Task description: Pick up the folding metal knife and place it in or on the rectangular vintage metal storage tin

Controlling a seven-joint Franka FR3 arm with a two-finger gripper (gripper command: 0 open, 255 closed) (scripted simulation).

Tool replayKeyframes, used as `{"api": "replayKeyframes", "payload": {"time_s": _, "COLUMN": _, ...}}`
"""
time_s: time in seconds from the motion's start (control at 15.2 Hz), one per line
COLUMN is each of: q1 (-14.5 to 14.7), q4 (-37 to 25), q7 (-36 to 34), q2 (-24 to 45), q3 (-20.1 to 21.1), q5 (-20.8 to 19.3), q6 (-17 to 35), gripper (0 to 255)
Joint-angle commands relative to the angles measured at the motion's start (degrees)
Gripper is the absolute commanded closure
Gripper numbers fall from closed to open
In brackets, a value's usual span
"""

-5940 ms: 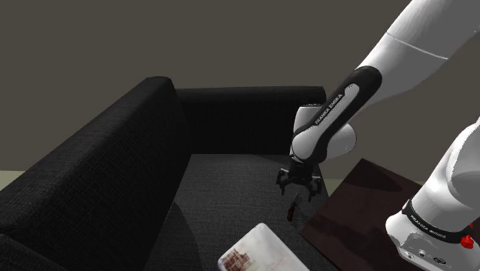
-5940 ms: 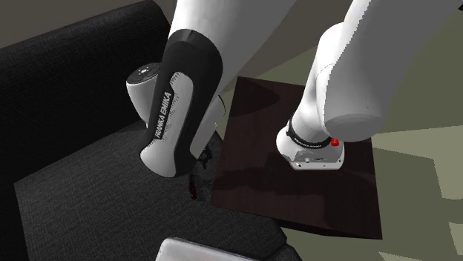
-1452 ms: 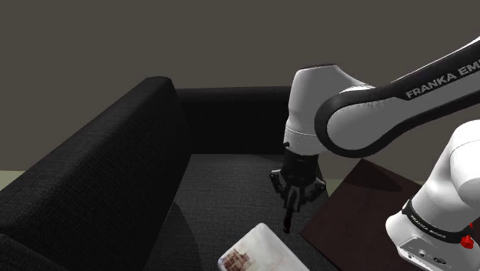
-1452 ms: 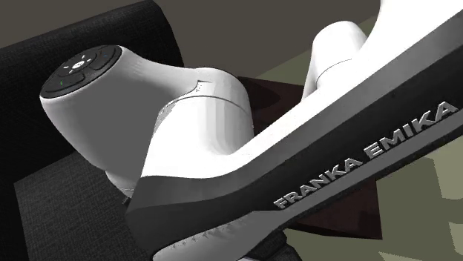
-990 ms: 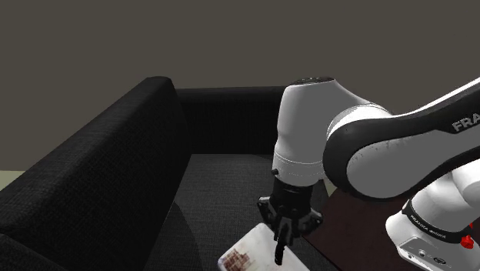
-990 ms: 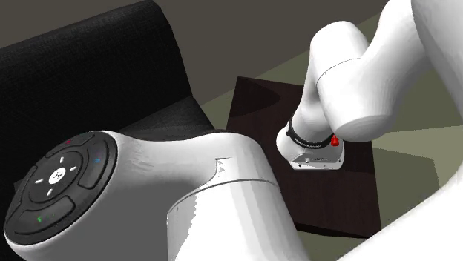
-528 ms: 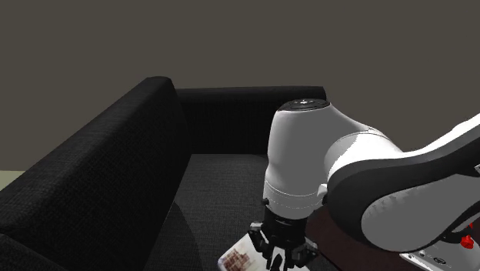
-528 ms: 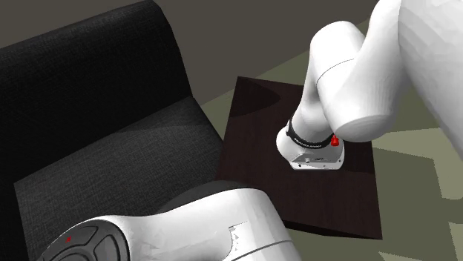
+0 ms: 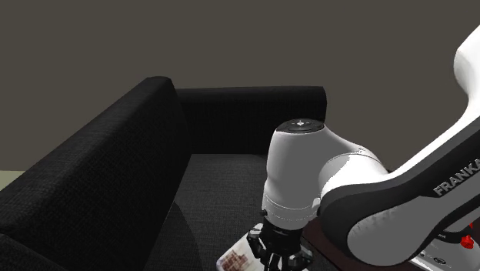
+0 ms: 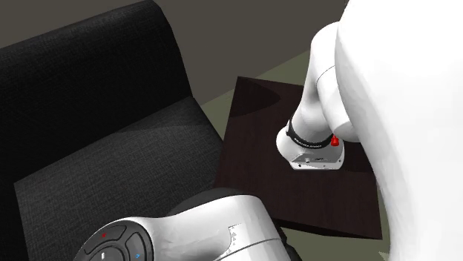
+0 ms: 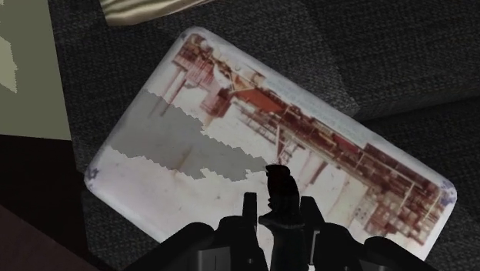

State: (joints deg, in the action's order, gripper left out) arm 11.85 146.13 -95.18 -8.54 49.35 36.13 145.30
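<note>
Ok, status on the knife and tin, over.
Gripper shut on knife. Knife poised over the tin, not yet released. Nothing between them.

Black all over, with a fine woven grain: the fabric sofa (image 9: pixel 100 177), seat and back alike. White ground on the rectangular metal tin (image 11: pixel 254 146), with a rust-red and brown printed scene along one long side and a flat grey, jagged-edged patch towards the other. Plain black on the two-finger gripper (image 11: pixel 278 209); near-black too on the slim folding knife (image 11: pixel 278 185) against the tin's white. White shells and black joint bands on the robot arm (image 9: pixel 308 177), with a small red button (image 10: pixel 335 140) low on its base. Dark reddish brown on the box stand (image 10: pixel 252 148). Olive green on the floor (image 10: pixel 415 156). Dull grey-brown on the wall (image 9: pixel 231 38). Pale gold, with a sheen, on the crumpled cloth (image 11: pixel 146 9).
</note>
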Motion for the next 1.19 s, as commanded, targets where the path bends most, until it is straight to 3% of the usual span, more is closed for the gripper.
{"api": "replayKeyframes", "payload": {"time_s": 0.0, "q1": -0.2, "q4": 0.6, "q7": -0.4, "q2": 2.5, "q3": 0.9, "q5": -1.0, "q6": 2.3, "gripper": 255}}
{"api": "replayKeyframes", "payload": {"time_s": 0.2, "q1": -0.6, "q4": 1.3, "q7": -1.2, "q2": 6.1, "q3": 1.6, "q5": -2.9, "q6": 6.1, "gripper": 255}}
{"api": "replayKeyframes", "payload": {"time_s": 0.66, "q1": -0.4, "q4": 1.3, "q7": -1.3, "q2": 6.1, "q3": 1.3, "q5": -3.0, "q6": 6.1, "gripper": 255}}
{"api": "replayKeyframes", "payload": {"time_s": 0.73, "q1": -0.5, "q4": 1.0, "q7": -1.5, "q2": 6.5, "q3": 1.3, "q5": -3.5, "q6": 6.2, "gripper": 0}}
{"api": "replayKeyframes", "payload": {"time_s": 0.99, "q1": -0.6, "q4": 1.0, "q7": -1.7, "q2": 7.1, "q3": 1.3, "q5": -4.0, "q6": 6.6, "gripper": 0}}
{"api": "replayKeyframes", "payload": {"time_s": 1.12, "q1": -0.5, "q4": 1.1, "q7": 0.2, "q2": 3.0, "q3": 0.9, "q5": -0.9, "q6": 3.0, "gripper": 0}}
